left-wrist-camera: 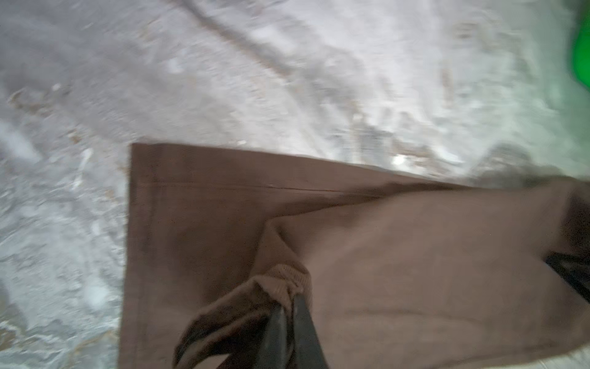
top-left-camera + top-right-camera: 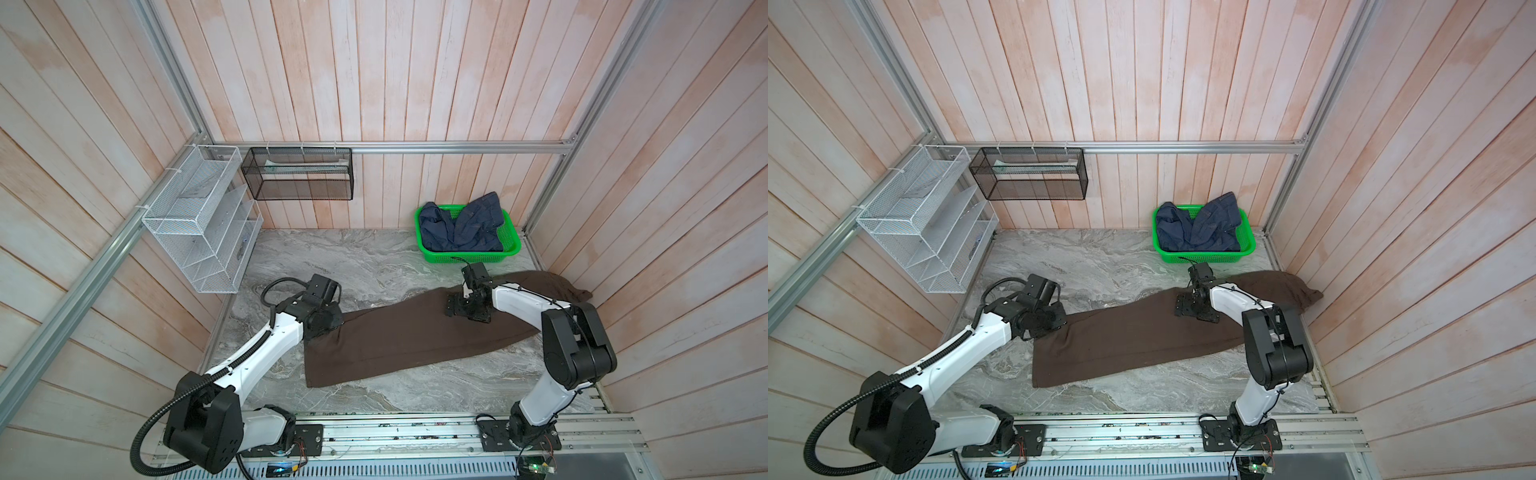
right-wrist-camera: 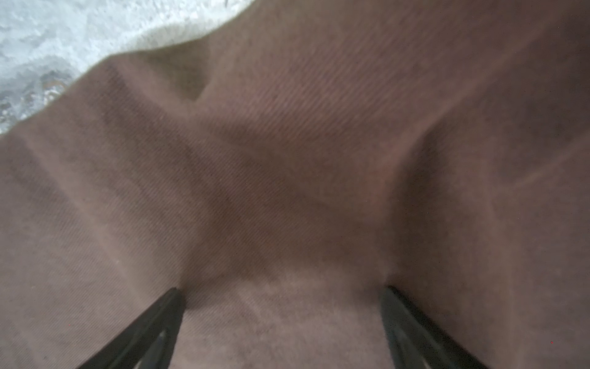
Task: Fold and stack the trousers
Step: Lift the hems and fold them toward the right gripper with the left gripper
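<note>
The dark brown trousers (image 2: 415, 332) (image 2: 1142, 338) lie stretched across the marble table, folded lengthwise, hems at the left and waist at the far right. My left gripper (image 2: 332, 322) (image 2: 1059, 320) is at the far corner of the hem end, shut on a pinch of the trousers' cloth (image 1: 281, 284), which bunches at its fingertips. My right gripper (image 2: 467, 309) (image 2: 1196, 309) stands open, its fingers (image 3: 172, 303) spread wide and pressing down on the trousers (image 3: 287, 191) near the middle of their length.
A green basket (image 2: 513, 249) (image 2: 1248, 249) with a navy denim garment (image 2: 461, 228) stands at the back right, just behind the right gripper. A white wire rack (image 2: 199, 220) and a black mesh shelf (image 2: 297, 178) hang on the walls at the back left.
</note>
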Motion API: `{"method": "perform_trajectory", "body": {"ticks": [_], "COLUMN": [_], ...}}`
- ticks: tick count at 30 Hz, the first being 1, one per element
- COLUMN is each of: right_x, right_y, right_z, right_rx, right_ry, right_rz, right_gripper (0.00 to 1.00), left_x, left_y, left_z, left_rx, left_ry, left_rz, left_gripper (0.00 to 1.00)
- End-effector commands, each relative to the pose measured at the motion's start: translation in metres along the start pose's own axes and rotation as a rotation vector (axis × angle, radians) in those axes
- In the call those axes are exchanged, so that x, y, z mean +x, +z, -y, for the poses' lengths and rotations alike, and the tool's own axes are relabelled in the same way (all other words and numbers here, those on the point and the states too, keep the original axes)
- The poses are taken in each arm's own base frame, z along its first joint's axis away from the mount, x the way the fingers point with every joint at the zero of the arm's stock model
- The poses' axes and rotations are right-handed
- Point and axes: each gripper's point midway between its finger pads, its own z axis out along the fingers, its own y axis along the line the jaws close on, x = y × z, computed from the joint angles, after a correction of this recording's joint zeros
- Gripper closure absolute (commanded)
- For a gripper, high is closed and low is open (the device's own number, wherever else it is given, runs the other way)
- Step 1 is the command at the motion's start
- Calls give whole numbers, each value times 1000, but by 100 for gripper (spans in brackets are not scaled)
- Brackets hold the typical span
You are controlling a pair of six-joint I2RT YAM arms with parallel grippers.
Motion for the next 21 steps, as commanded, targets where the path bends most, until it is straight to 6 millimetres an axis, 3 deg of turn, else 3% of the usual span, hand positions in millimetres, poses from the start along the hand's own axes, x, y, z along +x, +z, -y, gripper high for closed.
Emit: {"method": "perform_trajectory", "body": {"ticks": [1,6,9,11,15,18,21], "right_x": [2,-3,-5,-6,-6,-6,-6], "right_y": [-11,-15,-18,-20,-21,-21,-21], "right_z": [-3,2,9,14,18,17,16], "right_rx": [-4,6,17,20,23,17,13], "right_ry": [-13,-9,-1,6,13,15,15], "right_rz": [-10,0,10,11,15,14,15], "right_gripper": [2,2,2,2,2,2,2], "left_x": [19,57,82,93,92,78,71], "left_y": [3,31,49,53,34,9,-3], "left_z": [27,113,149,167,187,187,175], "left_rx": [-41,72,119,154,207,223,188], "left_ry": [55,171,214,233,258,251,239], "left_rz": [-47,-137,-194,-215,-178,-120,-90], "left_gripper": [100,100,100,92,53,41,38]}}
